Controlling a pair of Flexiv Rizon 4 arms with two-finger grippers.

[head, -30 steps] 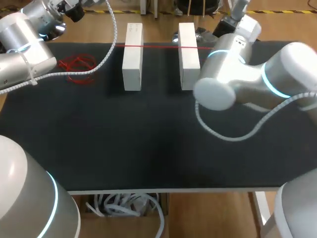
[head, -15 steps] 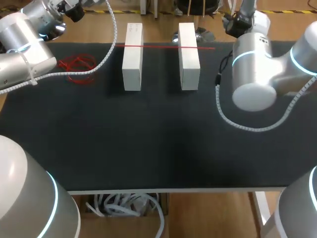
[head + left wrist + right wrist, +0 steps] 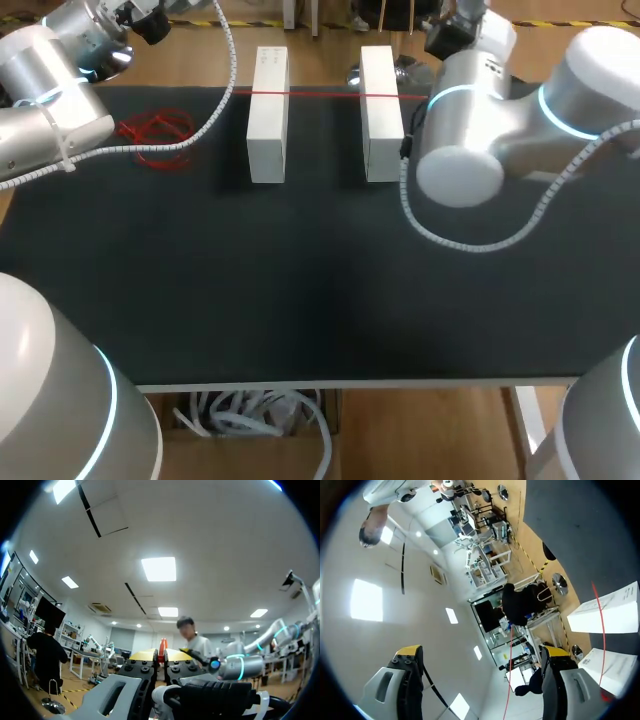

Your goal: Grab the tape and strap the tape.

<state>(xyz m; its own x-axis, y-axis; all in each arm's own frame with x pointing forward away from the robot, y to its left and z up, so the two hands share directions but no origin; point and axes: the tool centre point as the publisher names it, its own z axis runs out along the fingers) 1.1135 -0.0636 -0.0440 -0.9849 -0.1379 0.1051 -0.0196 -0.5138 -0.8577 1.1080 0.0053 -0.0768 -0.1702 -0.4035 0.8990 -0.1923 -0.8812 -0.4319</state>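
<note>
status: thin red tape lies in a straight line across the far ends of the white rectangular block on my left and the twin block on my right, both standing on the black table. looks taut, so my read is the span is laid and the strapping is still under way.

right gripper: spread wide, pinching nothing. a red strand runs through the gap between its fingers without touching either one. in the same wrist view the tape crosses both blocks off to one side.

left gripper: raised well off the table, facing out into the room. it is closed, but i can't tell whether it is holding anything.

a loose red tangle sits on the table near the left arm, well apart from the blocks.

unclear:
- in the head view the right gripper is hidden behind the right arm, and the left gripper is out of frame.
- the tape's right end disappears behind the right arm. its left end stops just past the left block, and i can't see how it is anchored.
- can't tell whether the tangle, or the strand between the right fingers, joins the stretched tape.
</note>
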